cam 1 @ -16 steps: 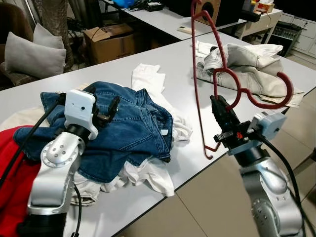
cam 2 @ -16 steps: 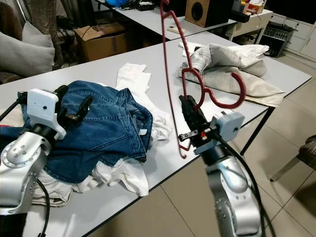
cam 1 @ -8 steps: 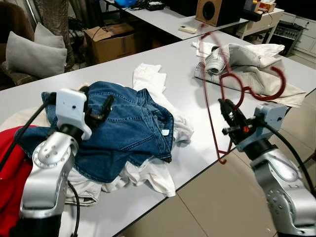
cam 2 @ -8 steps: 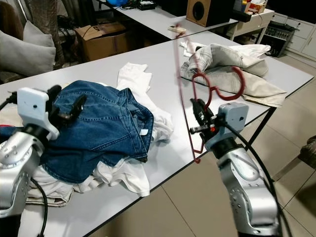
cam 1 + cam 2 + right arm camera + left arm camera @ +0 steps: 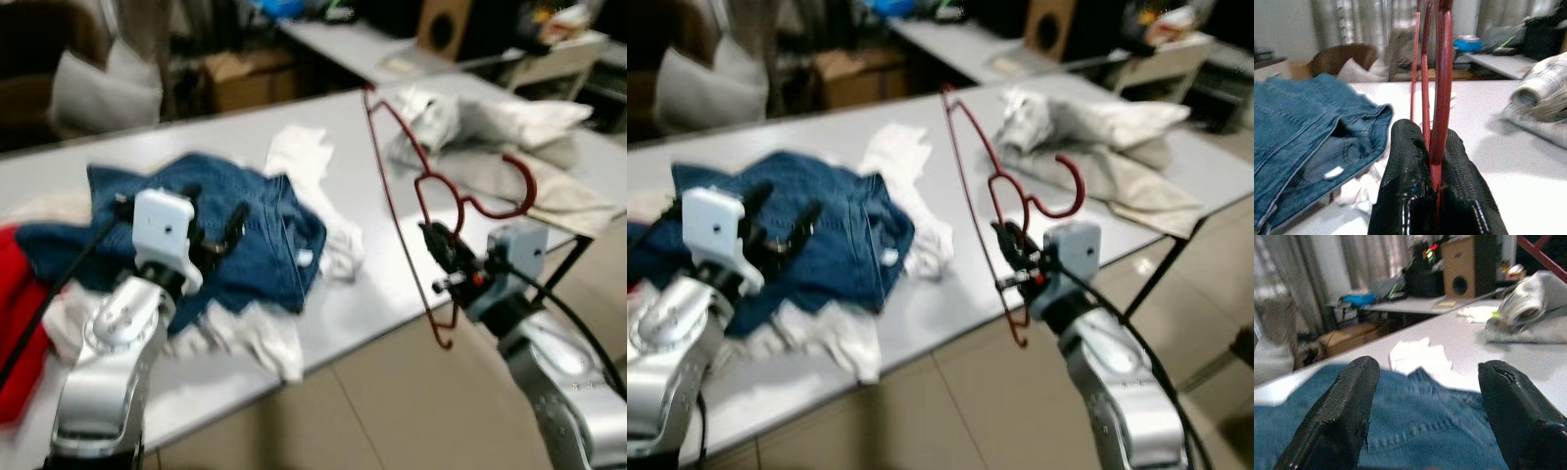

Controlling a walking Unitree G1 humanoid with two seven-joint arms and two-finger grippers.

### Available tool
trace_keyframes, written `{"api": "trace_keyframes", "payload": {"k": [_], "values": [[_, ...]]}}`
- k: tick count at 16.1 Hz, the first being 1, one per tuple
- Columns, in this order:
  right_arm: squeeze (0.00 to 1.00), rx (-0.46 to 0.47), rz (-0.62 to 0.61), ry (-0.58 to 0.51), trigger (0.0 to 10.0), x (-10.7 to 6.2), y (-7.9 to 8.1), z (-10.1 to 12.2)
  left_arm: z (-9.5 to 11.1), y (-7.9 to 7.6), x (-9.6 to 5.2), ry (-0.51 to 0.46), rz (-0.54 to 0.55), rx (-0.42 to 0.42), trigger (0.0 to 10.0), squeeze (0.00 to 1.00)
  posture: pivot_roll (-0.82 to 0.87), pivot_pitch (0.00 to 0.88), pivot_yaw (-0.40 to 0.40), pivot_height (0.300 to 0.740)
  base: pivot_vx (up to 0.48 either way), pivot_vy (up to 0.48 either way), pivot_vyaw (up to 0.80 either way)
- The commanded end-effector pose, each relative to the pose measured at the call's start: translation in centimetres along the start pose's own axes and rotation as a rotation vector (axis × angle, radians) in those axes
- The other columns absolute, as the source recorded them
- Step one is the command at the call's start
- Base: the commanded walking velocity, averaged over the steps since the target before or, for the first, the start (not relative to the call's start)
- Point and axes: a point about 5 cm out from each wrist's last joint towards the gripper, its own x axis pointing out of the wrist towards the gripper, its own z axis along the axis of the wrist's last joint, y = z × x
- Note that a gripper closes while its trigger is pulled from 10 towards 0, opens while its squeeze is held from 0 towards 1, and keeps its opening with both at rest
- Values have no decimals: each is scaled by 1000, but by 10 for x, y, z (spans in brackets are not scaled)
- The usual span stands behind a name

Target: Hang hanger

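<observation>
The right gripper (image 5: 441, 257) clamps the red hanger (image 5: 407, 196) near its neck, holding it upright just off the table (image 5: 353, 294) edge, apparently for carrying to a rail, while the left gripper (image 5: 1425, 416) hovers spread wide above the denim garment (image 5: 245, 235).

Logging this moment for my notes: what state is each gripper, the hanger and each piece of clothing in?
right gripper: shut on the red hanger
red hanger: held up off the table, empty
left gripper: open, above the jeans
jeans: crumpled on the grey table
white clothes: crumpled around the jeans
beige garment: heaped at the table's far end
</observation>
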Motion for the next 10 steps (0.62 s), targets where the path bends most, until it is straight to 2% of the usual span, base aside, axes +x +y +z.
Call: {"api": "trace_keyframes", "payload": {"k": [1, 2, 5, 7, 8, 9, 10], "values": [[0, -12, -4, -16, 10000, 1, -1, 5, 2, -2, 2, 8, -3, -24, 10000, 0, -107, 0, 19, 740, 0, 0, 0], [0, 54, -24, -21, 10000, 1, -3, 5, -3, -2, 4, 45, 3, -41, 10000, 0, -108, 0, 21, 740, 0, 349, 0], [0, 46, -80, -36, 10000, 0, -8, 8, -4, -9, 10, 49, -40, -27, 10000, 0, -119, 0, 22, 740, 0, 480, 0], [0, 47, -112, -23, 10000, -2, -14, 7, -8, -19, 16, 76, -130, 39, 10000, 0, -131, 0, 23, 740, 0, 0, 0], [0, 24, -117, -1, 10000, -4, -16, 6, -12, -26, 19, 100, -206, 35, 10000, 576, -140, 0, 20, 740, 0, 0, 0], [0, 11, -126, 14, 10000, -6, -18, 5, -15, -33, 21, 117, -277, 40, 10000, 1000, -148, 0, 20, 740, 0, 0, 0], [0, 4, -131, 23, 10000, -8, -20, 5, -18, -39, 24, 152, -346, 60, 10000, 1000, -158, 0, 19, 740, 0, 0, 0]]}}
